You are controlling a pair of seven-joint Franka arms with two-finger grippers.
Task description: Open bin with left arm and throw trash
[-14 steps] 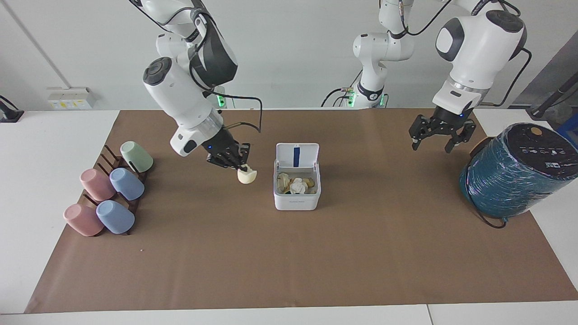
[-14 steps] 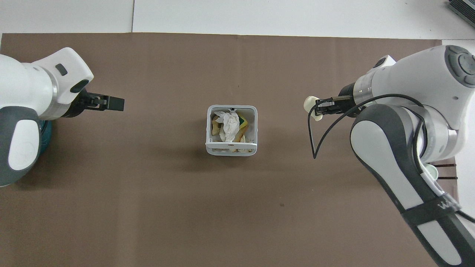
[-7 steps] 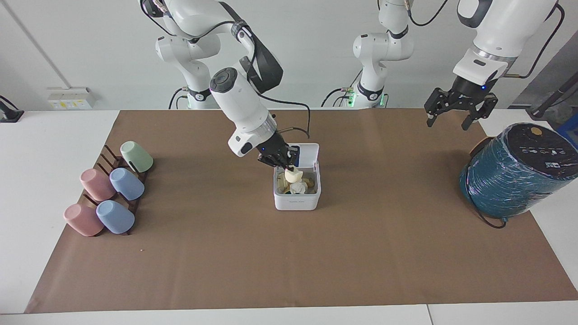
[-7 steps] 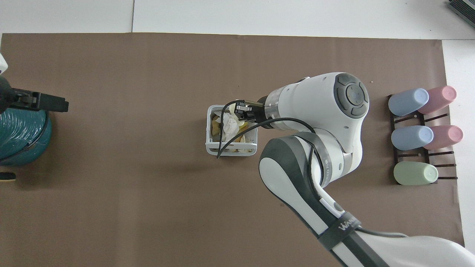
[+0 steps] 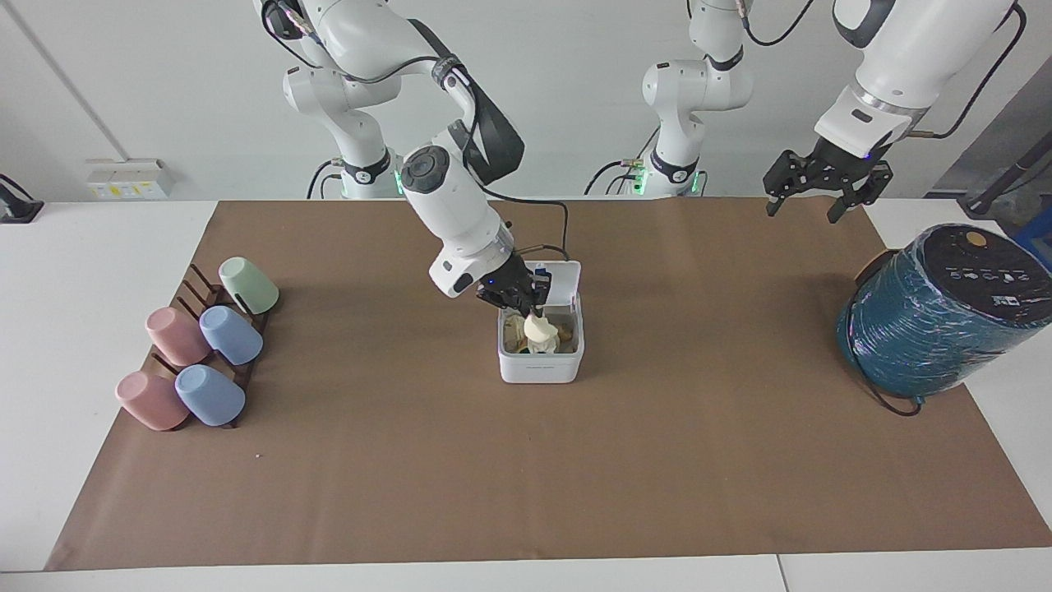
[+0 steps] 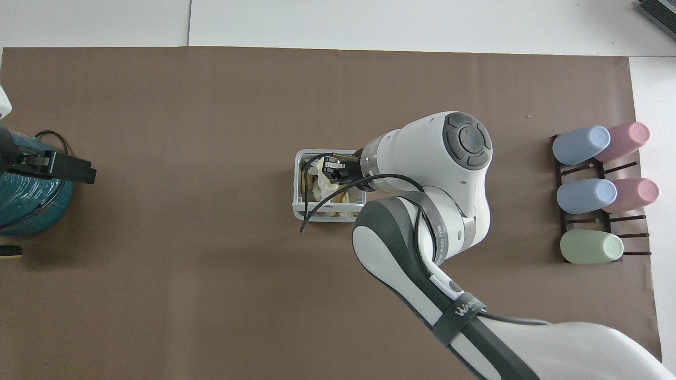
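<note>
The white bin stands mid-mat with its lid hinged up toward the robots. Inside lie a crumpled white tissue and yellowish scraps. My right gripper is tipped down over the bin's open top. A pale yellow peel piece of trash sits right at its tip, just inside the rim; whether it is still gripped does not show. In the overhead view this gripper covers part of the bin. My left gripper hangs open and empty in the air at the left arm's end.
A big teal wrapped cylinder with a black top lies at the left arm's end, also seen from overhead. Several pastel cups on a dark rack sit at the right arm's end. A black cable loops from the right wrist over the bin.
My right gripper carried the peel from beside the bin to over its opening and dipped toward it. My left gripper rose and drew back toward its own end of the table.
</note>
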